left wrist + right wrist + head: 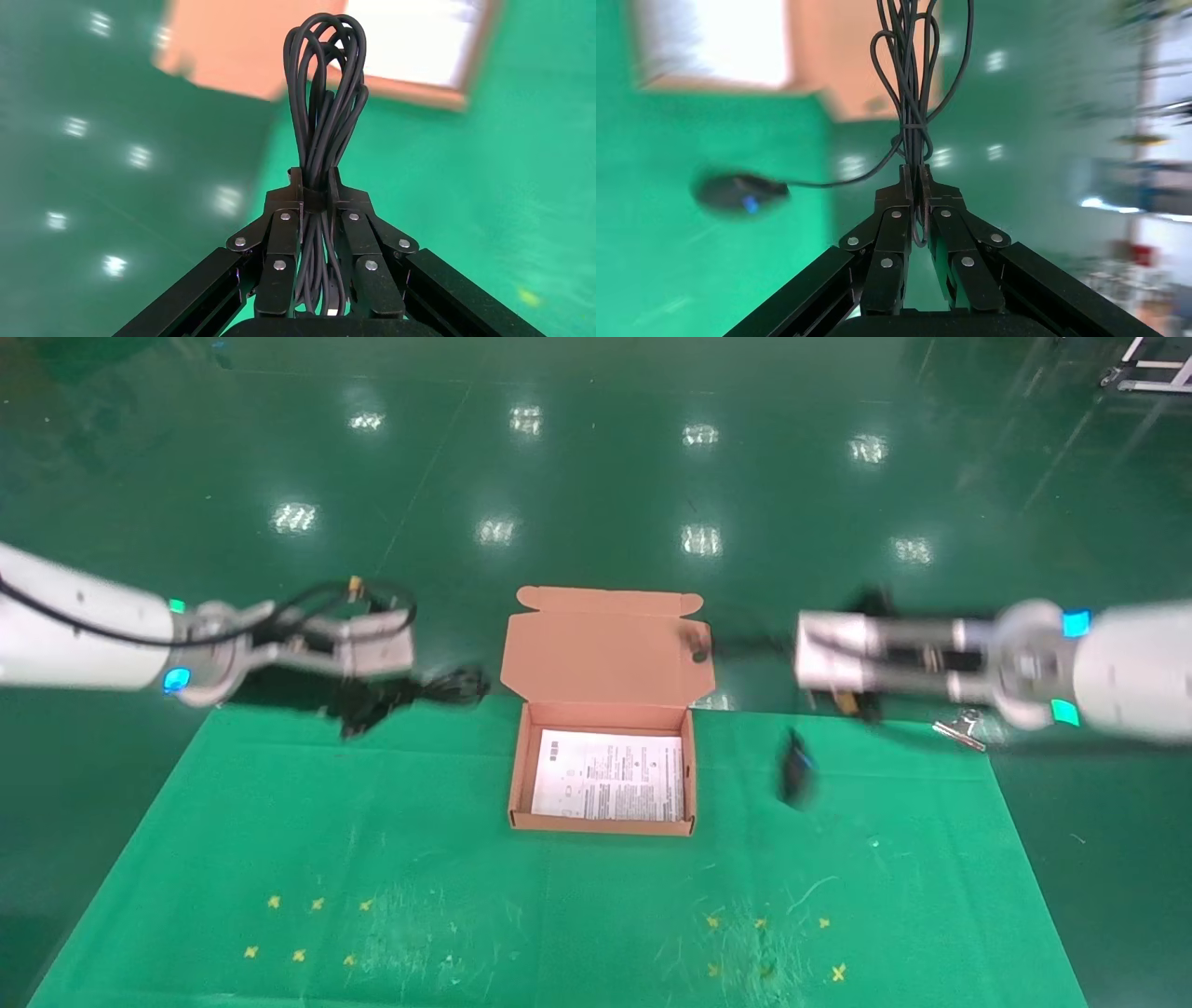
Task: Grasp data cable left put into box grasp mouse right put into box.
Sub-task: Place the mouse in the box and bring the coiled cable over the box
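Observation:
My left gripper [410,689] is shut on the data cable [456,684], a black looped bundle held in the air left of the box; its loops stick out past the jaws in the left wrist view [323,91]. My right gripper [745,645] is shut on the mouse's bundled cord [912,84], right of the lid. The black mouse [796,768] with a blue light dangles from that cord above the mat, right of the box; it also shows in the right wrist view [740,195]. The cardboard box [518,775] stands open at the mat's middle, lined with a white printed sheet, lid [605,654] folded back.
A green mat [372,859] covers the table, with yellow cross marks near the front. A metal binder clip [964,728] lies at the mat's back right corner, under the right arm. Shiny green floor lies beyond the mat.

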